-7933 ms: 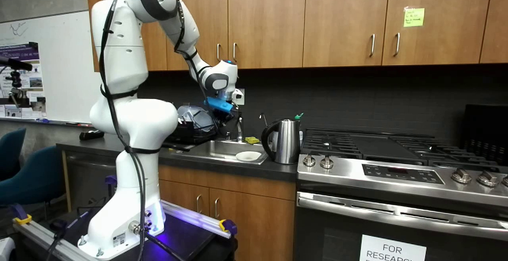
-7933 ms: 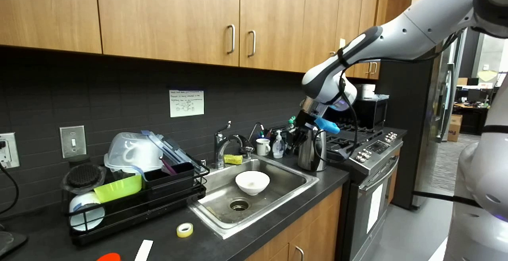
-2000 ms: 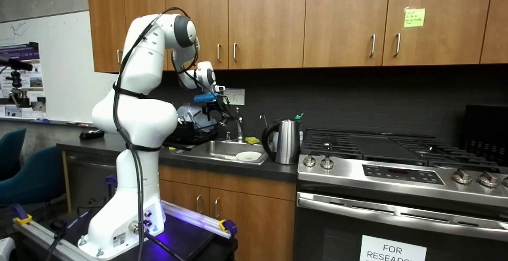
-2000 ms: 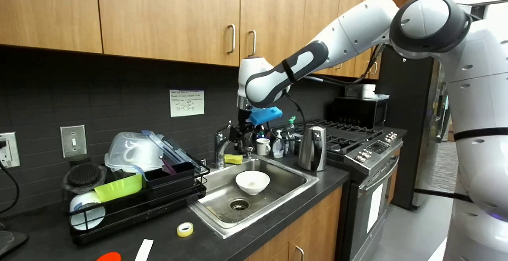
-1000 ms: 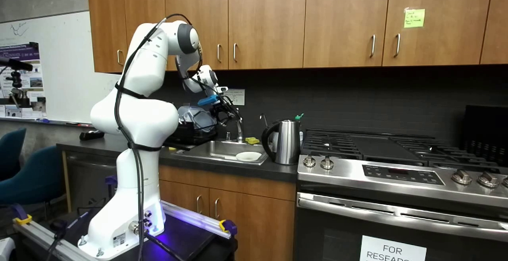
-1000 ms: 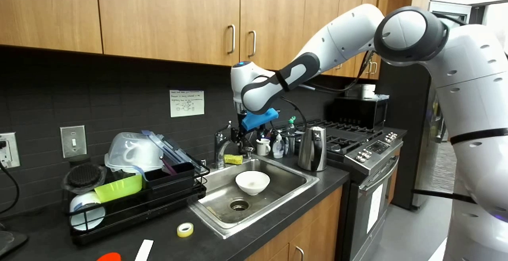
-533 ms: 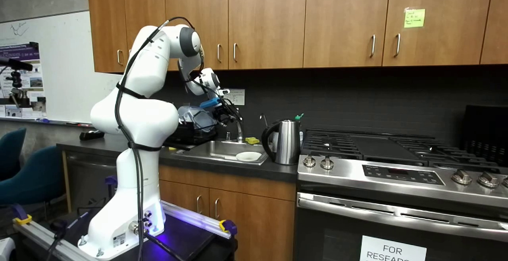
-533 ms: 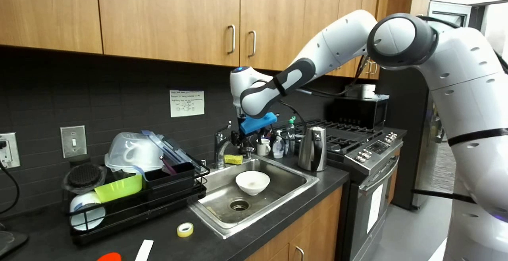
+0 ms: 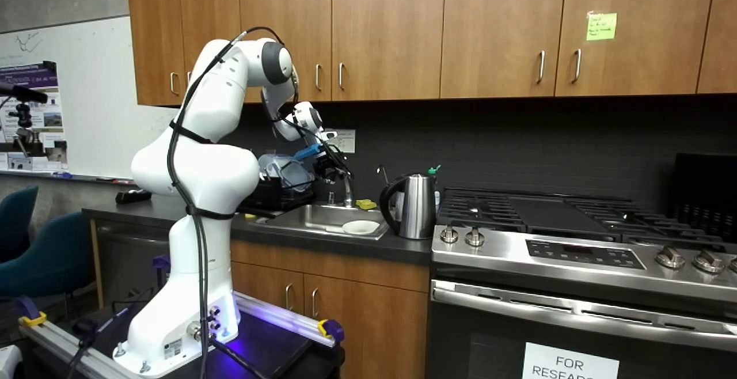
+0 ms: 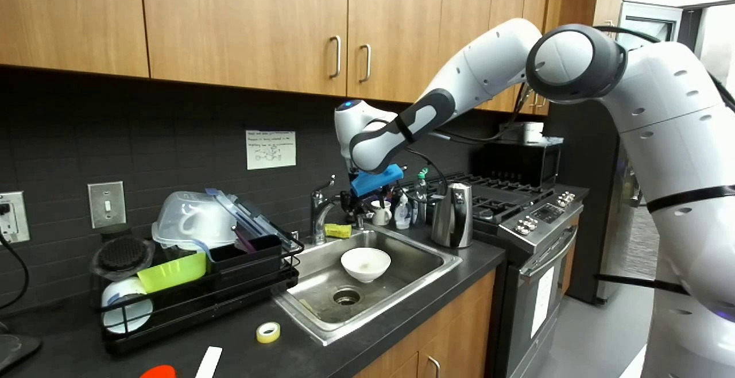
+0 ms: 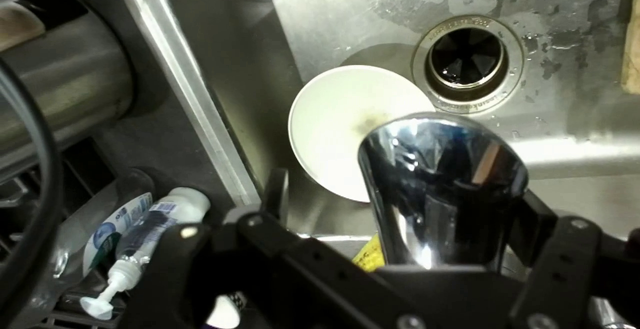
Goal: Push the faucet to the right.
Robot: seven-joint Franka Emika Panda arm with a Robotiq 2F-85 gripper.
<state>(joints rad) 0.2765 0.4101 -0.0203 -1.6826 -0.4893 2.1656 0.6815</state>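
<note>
The silvery faucet (image 10: 317, 217) rises at the back of the steel sink (image 10: 310, 326), its handle lever up and its curved spout reaching out over the basin. In the wrist view the shiny chrome spout head of the faucet (image 11: 440, 189) fills the space between my spread fingers (image 11: 276, 196). My gripper (image 11: 406, 209) is open around it: a wide gap shows on the left, while the right finger lies close against the spout head, contact hard to confirm. In both exterior views the black gripper (image 10: 349, 207) sits at the spout's end and partly hides it.
A white bowl (image 10: 365, 264) lies in the sink under the spout. A yellow sponge (image 10: 337, 230) rests behind the basin. Right of the sink stand a mug (image 10: 380, 214), a soap bottle (image 10: 402, 214) and a steel kettle (image 10: 452, 217). A loaded black dish rack (image 10: 252, 269) is on the left.
My gripper has come to the faucet. Over the last second the arm dipped in both exterior views and edged right in one; the spout's end appears to have shifted slightly right too.
</note>
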